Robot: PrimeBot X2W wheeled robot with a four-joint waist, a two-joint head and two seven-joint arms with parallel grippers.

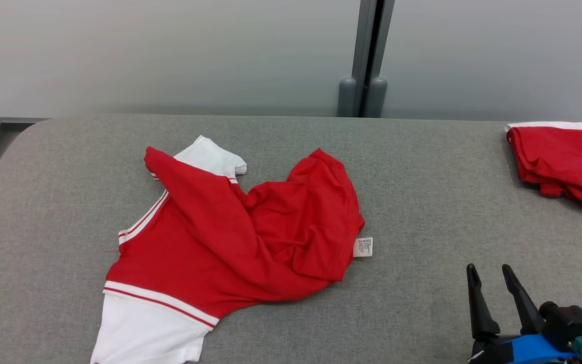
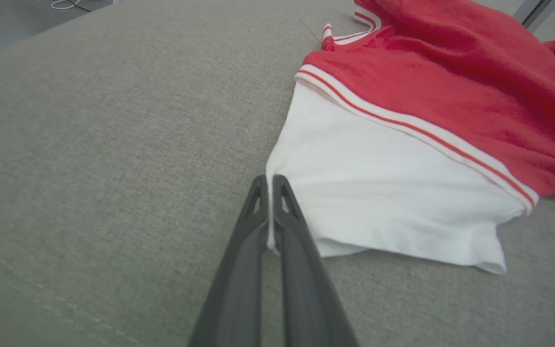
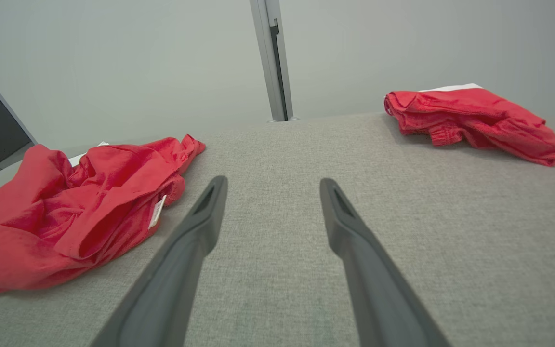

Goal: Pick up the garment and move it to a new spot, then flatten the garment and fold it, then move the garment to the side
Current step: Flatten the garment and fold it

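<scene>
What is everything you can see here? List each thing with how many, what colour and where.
crumpled red and white cotton shirt: one, red body with white sleeves and striped trim, middle-left of the table
white care label: one, white, at the shirt's right edge
folded red cloth garment: one, red with a white strip at its far edge, far right of the table
grey fabric-covered table: one, grey, under everything
grey metal post: one, grey, upright behind the table against the pale wall
left gripper: one, dark, shut on the edge of the shirt's near white sleeve
right gripper: one, dark with a blue base, open, low over the table's near right, apart from both garments
</scene>
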